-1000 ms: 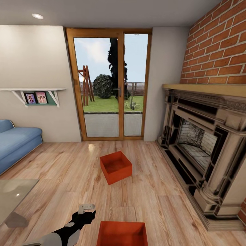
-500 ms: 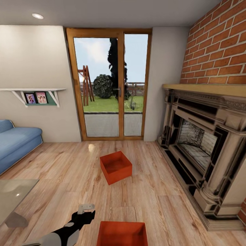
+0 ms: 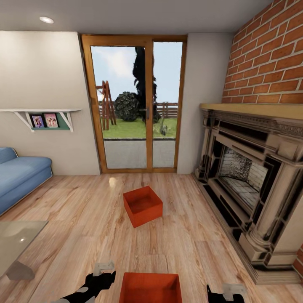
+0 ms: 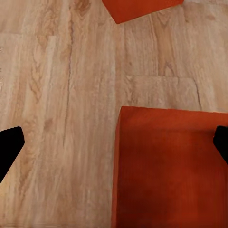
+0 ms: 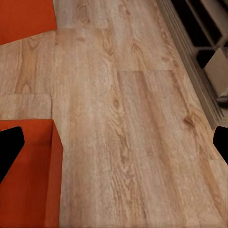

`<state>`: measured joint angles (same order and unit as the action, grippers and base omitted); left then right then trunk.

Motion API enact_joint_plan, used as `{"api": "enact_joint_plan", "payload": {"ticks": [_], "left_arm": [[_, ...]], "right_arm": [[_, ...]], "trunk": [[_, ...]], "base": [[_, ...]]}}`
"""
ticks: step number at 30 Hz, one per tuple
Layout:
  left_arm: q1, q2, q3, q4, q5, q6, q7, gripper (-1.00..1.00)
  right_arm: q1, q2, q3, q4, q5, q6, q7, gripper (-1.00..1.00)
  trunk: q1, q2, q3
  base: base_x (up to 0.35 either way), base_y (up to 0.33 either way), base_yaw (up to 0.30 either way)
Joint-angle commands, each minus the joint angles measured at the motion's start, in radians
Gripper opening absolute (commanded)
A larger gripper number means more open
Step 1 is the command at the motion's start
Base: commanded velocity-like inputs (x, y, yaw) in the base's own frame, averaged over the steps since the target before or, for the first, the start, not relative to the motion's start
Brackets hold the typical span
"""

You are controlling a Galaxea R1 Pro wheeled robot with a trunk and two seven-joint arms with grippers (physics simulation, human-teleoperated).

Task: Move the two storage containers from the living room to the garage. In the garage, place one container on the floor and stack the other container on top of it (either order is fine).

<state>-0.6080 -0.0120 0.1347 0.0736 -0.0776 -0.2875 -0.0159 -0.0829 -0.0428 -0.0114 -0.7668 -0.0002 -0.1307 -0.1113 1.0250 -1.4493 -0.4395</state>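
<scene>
Both sets of jaws stand wide and empty, one to each side of the near storage container [image 3: 150, 287]. From the head camera, the left gripper [image 3: 103, 269] sits just beside that box's left wall and the right gripper [image 3: 230, 290] lies a little further off on its right, low at the frame's edge; the far storage container [image 3: 142, 205] rests well apart on the wood plank floor [image 3: 75, 219] of the living room, between the glass doors [image 3: 134, 105] and the robot, with the brick fireplace [image 3: 252, 176] to the right and the blue sofa [image 3: 19, 174] to the left. Along the left wrist, one dark fingertip [image 4: 9, 147] hangs over bare planks and the other over the box's interior, so this gripper straddles its wall. Along the right wrist, a fingertip [image 5: 9, 149] overlaps the container's corner while the other is over floor. A good lift, I judge, wants both arms lowered evenly, each pinching one opposite wall, so the box rises level.
</scene>
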Motion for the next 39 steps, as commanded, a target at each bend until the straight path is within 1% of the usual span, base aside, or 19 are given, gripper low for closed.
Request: {"api": "enact_joint_plan", "payload": {"ticks": [1, 3, 5, 7, 9, 12, 14, 19, 25, 27, 30, 32, 35, 39], "left_arm": [[0.013, 0.001, 0.009, 0.004, 0.013, -0.025, 0.000, 1.00], [0.034, 0.002, 0.009, 0.004, 0.028, -0.045, 0.000, 1.00], [0.072, 0.001, 0.009, 0.004, 0.040, -0.098, 0.000, 1.00], [0.086, 0.000, 0.009, 0.004, 0.042, -0.116, 0.000, 1.00], [0.095, 0.000, 0.009, 0.004, 0.043, -0.128, -0.001, 1.00], [0.100, -0.003, 0.009, 0.003, 0.044, -0.133, -0.002, 1.00], [0.101, -0.005, 0.009, 0.003, 0.046, -0.131, -0.004, 1.00], [0.102, -0.025, 0.006, 0.000, 0.045, -0.127, 0.000, 1.00], [0.101, -0.030, 0.003, -0.005, 0.043, -0.119, 0.008, 1.00], [0.100, -0.029, 0.002, -0.023, 0.040, -0.102, 0.036, 1.00], [0.099, -0.030, 0.001, -0.062, 0.037, -0.055, 0.124, 1.00], [0.099, -0.034, -0.001, -0.075, 0.037, -0.040, 0.162, 1.00], [0.099, -0.046, -0.001, -0.082, 0.038, -0.033, 0.183, 1.00], [0.099, -0.059, 0.002, -0.084, 0.039, -0.036, 0.184, 1.00]], "right_arm": [[-0.013, 0.000, 0.001, 0.001, -0.001, 0.009, -0.003, 1.00], [-0.030, 0.000, 0.001, 0.004, -0.002, 0.018, -0.003, 1.00], [-0.058, 0.001, 0.001, 0.011, -0.004, 0.026, -0.005, 1.00], [-0.069, 0.001, 0.001, 0.013, -0.004, 0.029, -0.009, 1.00], [-0.092, 0.001, 0.001, 0.024, -0.004, 0.056, -0.022, 1.00], [-0.133, 0.001, 0.002, 0.044, -0.003, 0.119, -0.023, 1.00], [-0.150, 0.001, 0.007, 0.053, -0.002, 0.144, -0.024, 1.00], [-0.160, 0.001, 0.009, 0.072, -0.004, 0.158, -0.023, 1.00], [-0.161, 0.004, 0.016, 0.149, 0.000, 0.150, -0.022, 1.00], [-0.161, 0.004, 0.018, 0.163, -0.001, 0.140, -0.022, 1.00], [-0.162, 0.004, 0.019, 0.185, 0.000, 0.134, -0.024, 1.00], [-0.162, 0.005, 0.019, 0.192, 0.001, 0.132, -0.026, 1.00], [-0.162, 0.007, 0.027, 0.195, 0.001, 0.131, -0.026, 1.00], [-0.163, 0.007, 0.050, 0.196, 0.002, 0.130, -0.023, 1.00]], "trunk": [[0.000, -0.001, -0.001], [0.000, -0.001, -0.001], [0.000, -0.001, -0.001], [0.000, -0.001, -0.001], [0.000, -0.001, -0.001], [0.000, -0.001, -0.001], [0.000, -0.001, -0.001], [0.000, -0.001, -0.001], [0.000, -0.001, -0.001], [0.000, -0.001, -0.001], [0.000, -0.001, -0.001], [0.000, -0.001, -0.001], [0.000, -0.001, -0.001], [0.000, -0.001, -0.001]], "base": [[0.000, 0.000, 0.000], [0.000, 0.000, 0.000], [0.000, 0.000, 0.000], [0.000, 0.000, 0.000], [0.000, 0.000, 0.000], [0.000, 0.000, 0.000], [0.000, 0.000, 0.000], [0.000, 0.000, 0.000], [0.000, 0.000, 0.000], [0.000, 0.000, 0.000], [0.000, 0.000, 0.000], [0.000, 0.000, 0.000], [0.000, 0.000, 0.000], [0.000, 0.000, 0.000]]}}
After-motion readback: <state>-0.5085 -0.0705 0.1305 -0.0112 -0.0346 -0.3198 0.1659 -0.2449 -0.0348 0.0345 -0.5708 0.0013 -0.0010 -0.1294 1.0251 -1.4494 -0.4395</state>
